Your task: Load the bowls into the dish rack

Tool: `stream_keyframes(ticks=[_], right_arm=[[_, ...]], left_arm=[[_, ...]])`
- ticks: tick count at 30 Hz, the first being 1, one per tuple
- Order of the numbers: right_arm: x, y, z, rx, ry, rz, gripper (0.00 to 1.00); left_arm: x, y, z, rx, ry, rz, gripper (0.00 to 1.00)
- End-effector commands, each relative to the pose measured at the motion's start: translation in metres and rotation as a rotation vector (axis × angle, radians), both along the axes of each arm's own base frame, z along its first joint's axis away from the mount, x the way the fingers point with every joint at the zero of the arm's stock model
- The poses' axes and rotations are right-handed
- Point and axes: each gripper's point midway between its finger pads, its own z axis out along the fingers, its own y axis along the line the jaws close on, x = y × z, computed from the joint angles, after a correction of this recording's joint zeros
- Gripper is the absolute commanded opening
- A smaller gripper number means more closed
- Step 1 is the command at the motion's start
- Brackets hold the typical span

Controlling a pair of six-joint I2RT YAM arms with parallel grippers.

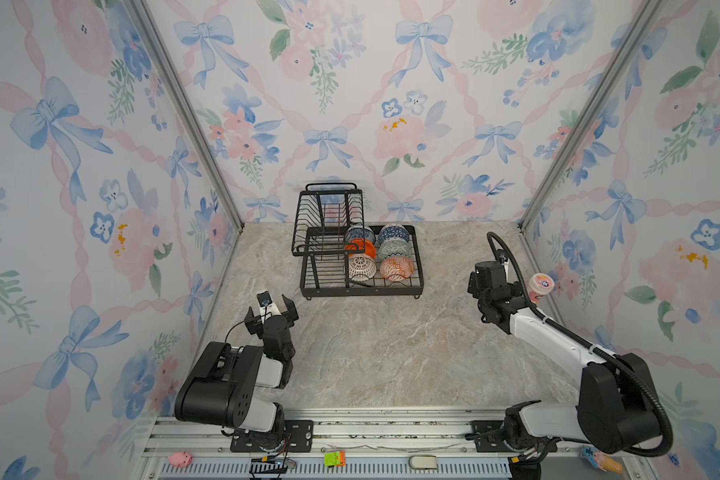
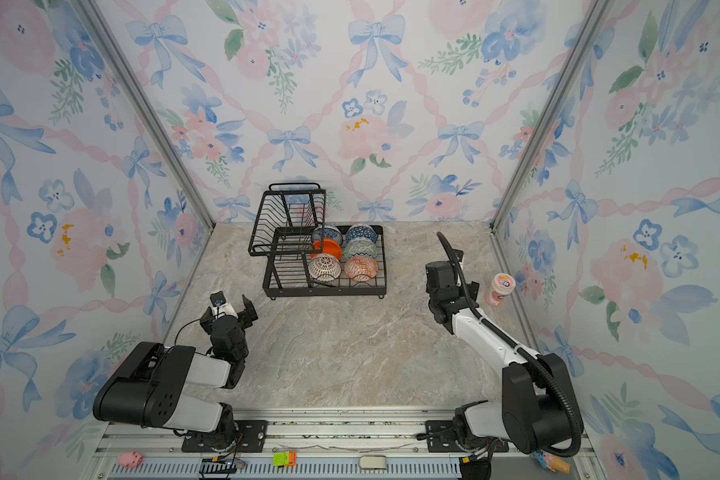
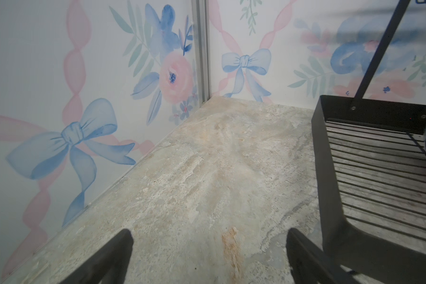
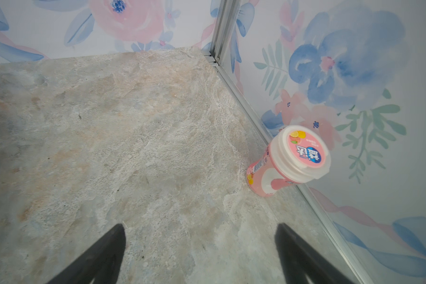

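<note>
A black wire dish rack is set at the back of the beige marbled stone-look tabletop. A tall pink plastic cup with a white lid is stood by the right wall, maybe touching it.

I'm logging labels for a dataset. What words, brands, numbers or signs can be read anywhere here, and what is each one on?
"益达": white characters on a blue patch on the lid of the pink cup, upside down in the right wrist view.
Smaller print on that lid and the lettering down the cup's side: too blurred to read.
Bowls and dish rack: patterns and bare wire only, no text.
</note>
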Motion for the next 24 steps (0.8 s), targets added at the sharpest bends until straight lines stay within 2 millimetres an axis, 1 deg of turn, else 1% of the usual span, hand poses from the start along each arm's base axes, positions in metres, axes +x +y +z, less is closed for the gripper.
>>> stream_keyframes(ticks=[1,3,4,5,6,7,10,13,15,16,21,24], right_arm=[[0.004,-0.01,-0.002,-0.078,-0.003,-0.016,0.97],[0.007,-0.014,-0.002,-0.112,-0.027,-0.019,0.97],[0.007,-0.016,-0.003,-0.117,-0.042,-0.023,0.97],[0.007,-0.017,-0.003,-0.121,-0.059,-0.023,0.97],[0.007,-0.016,-0.007,-0.126,-0.069,-0.016,0.97],[0.009,-0.015,-0.009,-0.132,-0.091,-0.004,0.97],[0.012,-0.015,-0.018,-0.176,-0.116,0.013,0.97],[0.016,-0.017,-0.024,-0.194,-0.146,0.003,0.97],[0.018,-0.019,-0.033,-0.192,-0.156,0.004,0.97],[0.02,-0.018,-0.032,-0.192,-0.156,0.008,0.97],[0.022,-0.019,-0.036,-0.158,-0.143,0.031,0.98],[0.023,-0.02,-0.042,-0.073,-0.15,0.09,0.97]], left_arm=[[0.012,-0.017,0.018,0.031,-0.06,-0.114,0.98],[0.021,-0.03,0.012,0.048,-0.029,-0.19,0.98],[0.026,-0.035,0.001,0.05,0.007,-0.22,0.98],[0.031,-0.034,0.005,0.08,-0.023,-0.21,0.98],[0.032,-0.036,0.004,0.081,-0.009,-0.216,0.98],[0.032,-0.036,-0.001,0.061,0.026,-0.215,0.98],[0.037,-0.034,-0.001,0.056,0.02,-0.214,0.98],[0.037,-0.033,-0.003,0.047,0.028,-0.218,0.98],[0.037,-0.033,-0.003,0.047,0.028,-0.218,0.98],[0.037,-0.033,-0.003,0.045,0.027,-0.22,0.98],[0.038,-0.033,-0.002,0.044,0.025,-0.221,0.98],[0.038,-0.033,-0.002,0.044,0.026,-0.223,0.98]])
